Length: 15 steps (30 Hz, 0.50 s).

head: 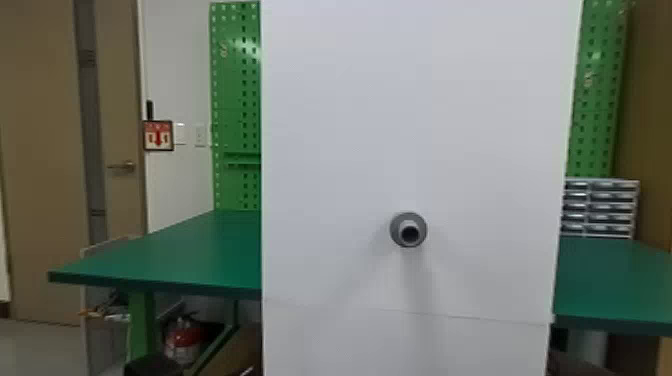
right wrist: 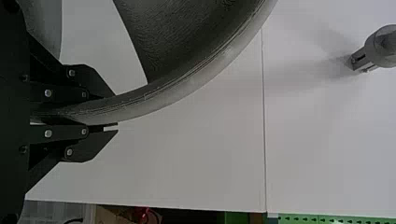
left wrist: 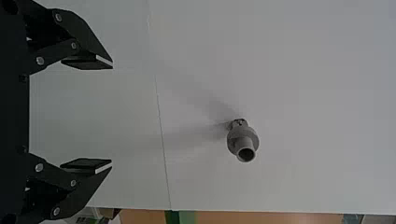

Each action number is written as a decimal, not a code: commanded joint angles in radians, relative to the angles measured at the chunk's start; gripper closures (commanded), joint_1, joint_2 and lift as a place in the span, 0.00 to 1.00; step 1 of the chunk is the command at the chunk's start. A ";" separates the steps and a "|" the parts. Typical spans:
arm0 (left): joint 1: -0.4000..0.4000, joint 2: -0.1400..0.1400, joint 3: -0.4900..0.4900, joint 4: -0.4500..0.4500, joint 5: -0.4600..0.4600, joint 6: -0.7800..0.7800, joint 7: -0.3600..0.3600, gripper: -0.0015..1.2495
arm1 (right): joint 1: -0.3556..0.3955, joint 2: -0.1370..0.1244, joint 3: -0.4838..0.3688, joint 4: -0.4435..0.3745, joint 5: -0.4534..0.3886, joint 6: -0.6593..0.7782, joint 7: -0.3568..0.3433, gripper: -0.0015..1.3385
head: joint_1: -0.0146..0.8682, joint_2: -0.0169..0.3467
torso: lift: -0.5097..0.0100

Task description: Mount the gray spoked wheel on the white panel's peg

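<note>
A gray peg with a round collar and a hollow end sticks out of the white panel. The same peg stands out from the panel beyond my left gripper, whose fingers are wide apart with nothing between them. In the right wrist view my right gripper is closed on the rim of the gray spoked wheel. The wheel is apart from the peg; part of it lies beyond the view's edge.
Behind the panel a green table extends to both sides, with green pegboards above it. A small drawer cabinet stands on the table at the right. A fire extinguisher is below the table at the left.
</note>
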 commanded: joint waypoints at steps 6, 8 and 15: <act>0.001 -0.001 0.000 0.000 0.002 -0.001 0.000 0.40 | -0.003 0.009 -0.005 0.007 0.004 -0.009 0.000 0.88 | 0.16 0.03 | 0.21; 0.001 -0.001 -0.001 0.000 0.002 -0.001 0.000 0.40 | -0.002 0.010 -0.008 0.009 0.005 -0.014 0.000 0.88 | 0.16 0.03 | 0.21; 0.001 0.000 0.000 0.000 0.002 -0.001 0.000 0.40 | 0.001 0.010 -0.012 0.012 0.008 -0.016 0.000 0.88 | 0.16 0.03 | 0.21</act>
